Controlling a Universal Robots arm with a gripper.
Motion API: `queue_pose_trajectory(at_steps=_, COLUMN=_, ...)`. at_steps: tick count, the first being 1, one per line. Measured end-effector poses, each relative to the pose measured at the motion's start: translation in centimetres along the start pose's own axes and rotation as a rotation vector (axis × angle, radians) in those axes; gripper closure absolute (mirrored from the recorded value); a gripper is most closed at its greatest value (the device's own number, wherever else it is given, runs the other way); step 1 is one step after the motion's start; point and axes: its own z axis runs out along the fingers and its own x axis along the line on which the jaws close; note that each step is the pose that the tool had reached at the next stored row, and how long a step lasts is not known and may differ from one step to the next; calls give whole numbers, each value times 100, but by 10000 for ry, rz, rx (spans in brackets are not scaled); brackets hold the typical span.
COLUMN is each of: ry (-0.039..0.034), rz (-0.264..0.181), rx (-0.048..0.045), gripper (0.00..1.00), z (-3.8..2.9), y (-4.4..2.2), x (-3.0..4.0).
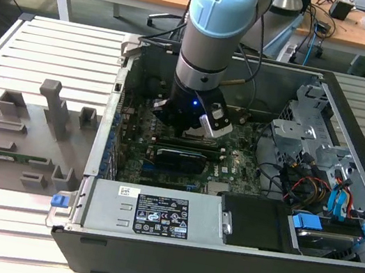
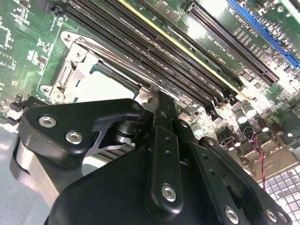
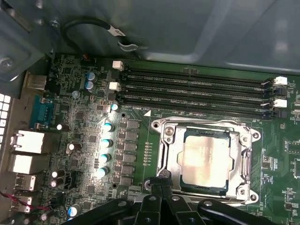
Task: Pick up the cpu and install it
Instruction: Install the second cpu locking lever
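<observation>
Gripper [image 2: 158, 96] poised just above the socket [image 3: 204, 159], fingers together, seemingly holding nothing.
The cpu [image 3: 205, 158] sits flat inside the metal-framed socket.

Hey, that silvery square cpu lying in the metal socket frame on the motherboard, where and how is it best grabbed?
Probably from straight above, pinching two opposite edges of the silvery-grey square cpu. It lies flat and low inside the square metal socket frame, so a sideways approach looks blocked by the frame, and its smooth flat top offers nothing to pinch. How much edge clearance the frame leaves is hard to tell.
</observation>
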Motion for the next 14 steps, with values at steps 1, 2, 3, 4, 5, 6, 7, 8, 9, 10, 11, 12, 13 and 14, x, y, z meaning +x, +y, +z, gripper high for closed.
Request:
queue_pose_trajectory(at_steps=1, ry=17, rz=2, rx=2, gripper=89, z=-1, y=0, x=-12)
queue_pose_trajectory(at_steps=2, ry=39, rz=5, rx=2, gripper=89, z=-1, y=0, x=-29)
queue_pose_trajectory(at_steps=3, ry=51, rz=7, rx=2, gripper=89, z=-1, y=0, x=-39)
queue_pose_trajectory(at_steps=4, ry=64, rz=9, rx=1, gripper=89, z=-2, y=0, x=-50)
queue_pose_trajectory(at_steps=5, ry=76, rz=11, rx=0, gripper=89, z=-2, y=0, x=-61)
queue_pose_trajectory(at_steps=6, ry=88, rz=12, rx=-1, gripper=89, z=-2, y=-1, x=-72)
queue_pose_trajectory(at_steps=7, ry=99, rz=13, rx=-2, gripper=89, z=-3, y=-1, x=-82)
queue_pose_trajectory(at_steps=8, ry=118, rz=16, rx=-1, gripper=89, z=-3, y=-2, x=-100)
queue_pose_trajectory(at_steps=9, ry=132, rz=18, rx=-1, gripper=89, z=-4, y=-3, x=-115)
queue_pose_trajectory(at_steps=10, ry=140, rz=19, rx=0, gripper=89, z=-4, y=-3, x=-126)
queue_pose_trajectory(at_steps=11, ry=150, rz=20, rx=1, gripper=89, z=-4, y=-5, x=-143)
queue_pose_trajectory(at_steps=12, ry=158, rz=22, rx=2, gripper=89, z=-5, y=-6, x=-155)
queue_pose_trajectory(at_steps=13, ry=165, rz=23, rx=3, gripper=89, z=-6, y=-7, x=-168)
queue_pose_trajectory(at_steps=14, ry=172, rz=24, rx=4, gripper=89, z=-6, y=-7, x=-182)
